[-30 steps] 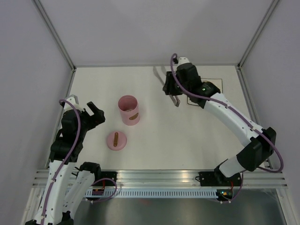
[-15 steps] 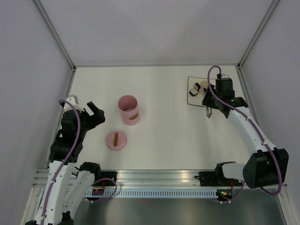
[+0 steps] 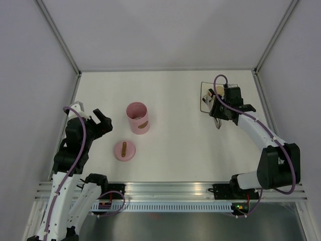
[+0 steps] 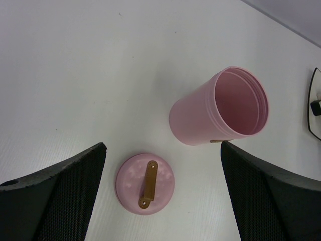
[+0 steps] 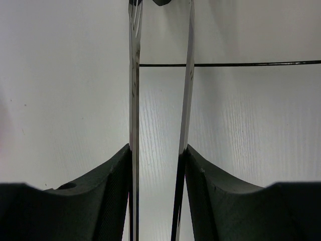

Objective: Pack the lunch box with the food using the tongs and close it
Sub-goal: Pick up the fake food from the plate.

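Observation:
The pink lunch box [image 3: 137,118] stands open left of centre, its round lid [image 3: 124,150] lying flat just in front of it. Both show in the left wrist view: lunch box [image 4: 220,113], lid [image 4: 145,183]. My left gripper [image 3: 100,122] hovers open left of them, holding nothing [image 4: 163,145]. My right gripper [image 3: 219,113] is shut on the silvery tongs [image 3: 217,122] at the plate [image 3: 203,106], where small food pieces [image 3: 208,95] lie. In the right wrist view the tongs [image 5: 134,100] run up between my fingers [image 5: 118,175], their arms apart and their tips just past the plate's dark edge [image 5: 251,64].
The square white plate sits at the back right, close to the right wall frame [image 3: 266,105]. Its edge also shows at the far right of the left wrist view [image 4: 312,100]. White walls enclose the table on three sides.
My right arm swung with the tongs from the middle back of the table to the plate on the right, then shifted slightly left over it. The left arm, lunch box and lid stayed put.

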`<move>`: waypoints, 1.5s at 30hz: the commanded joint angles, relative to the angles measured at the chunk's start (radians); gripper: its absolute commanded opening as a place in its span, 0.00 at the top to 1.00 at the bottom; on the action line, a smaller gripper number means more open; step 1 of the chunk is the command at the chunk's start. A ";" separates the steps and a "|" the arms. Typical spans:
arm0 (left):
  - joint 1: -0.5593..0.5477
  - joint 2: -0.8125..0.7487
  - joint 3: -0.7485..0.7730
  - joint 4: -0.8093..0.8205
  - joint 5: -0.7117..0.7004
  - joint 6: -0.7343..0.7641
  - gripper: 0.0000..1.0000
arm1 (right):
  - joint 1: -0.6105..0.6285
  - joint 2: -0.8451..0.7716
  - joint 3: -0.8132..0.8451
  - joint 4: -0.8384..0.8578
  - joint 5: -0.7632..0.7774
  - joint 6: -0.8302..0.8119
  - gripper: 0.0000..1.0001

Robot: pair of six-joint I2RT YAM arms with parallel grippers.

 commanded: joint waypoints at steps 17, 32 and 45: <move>-0.001 0.041 -0.002 0.055 0.021 0.042 0.00 | 0.000 0.139 -0.003 0.173 -0.007 0.000 0.43; -0.001 0.050 -0.002 0.059 0.024 0.047 0.00 | -0.002 0.231 0.037 0.205 -0.001 0.000 0.59; -0.001 0.042 0.000 0.062 0.024 0.050 0.00 | 0.000 0.058 0.042 0.115 -0.044 0.006 0.80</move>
